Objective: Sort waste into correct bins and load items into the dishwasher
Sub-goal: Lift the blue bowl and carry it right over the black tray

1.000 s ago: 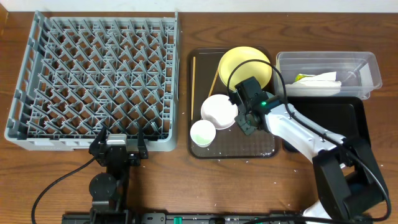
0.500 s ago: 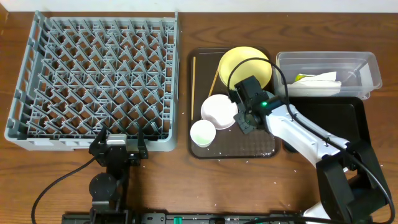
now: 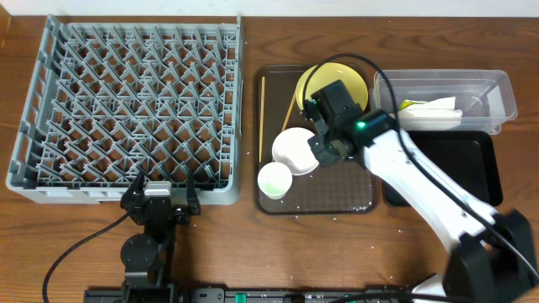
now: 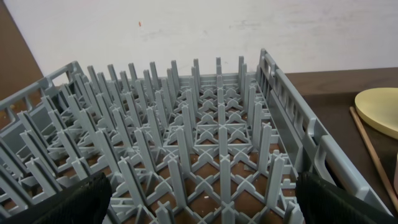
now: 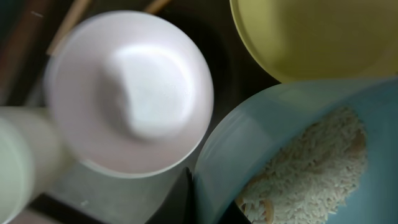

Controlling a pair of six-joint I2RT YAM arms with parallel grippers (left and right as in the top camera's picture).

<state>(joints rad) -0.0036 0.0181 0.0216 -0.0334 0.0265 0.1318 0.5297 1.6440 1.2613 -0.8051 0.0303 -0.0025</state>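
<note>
My right gripper (image 3: pixel 327 145) (image 5: pixel 205 202) is shut on the rim of the light blue bowl (image 5: pixel 292 124), which holds pale rice (image 5: pixel 311 171). The arm hides this bowl in the overhead view. It hangs over the brown tray, between the white bowl (image 3: pixel 291 150) (image 5: pixel 130 93) and the yellow plate (image 3: pixel 310 84) (image 5: pixel 323 37). The small white cup (image 3: pixel 274 179) stands at the tray's front left. Two chopsticks (image 3: pixel 262 109) lie along its left side. My left gripper (image 3: pixel 160 199) (image 4: pixel 199 208) is open and empty at the front edge of the grey dish rack (image 3: pixel 126 109) (image 4: pixel 205 137).
The dark brown serving tray (image 3: pixel 328 202) lies in the middle. The clear tub (image 3: pixel 493 84) at the back right holds the white napkin with a yellow-green scrap (image 3: pixel 429 109). The black tray (image 3: pixel 459 168) lies in front of it. Small crumbs dot the table's front.
My right gripper has moved a little toward the back of the table with the blue bowl, and its arm has swung right. The left arm has not moved.
</note>
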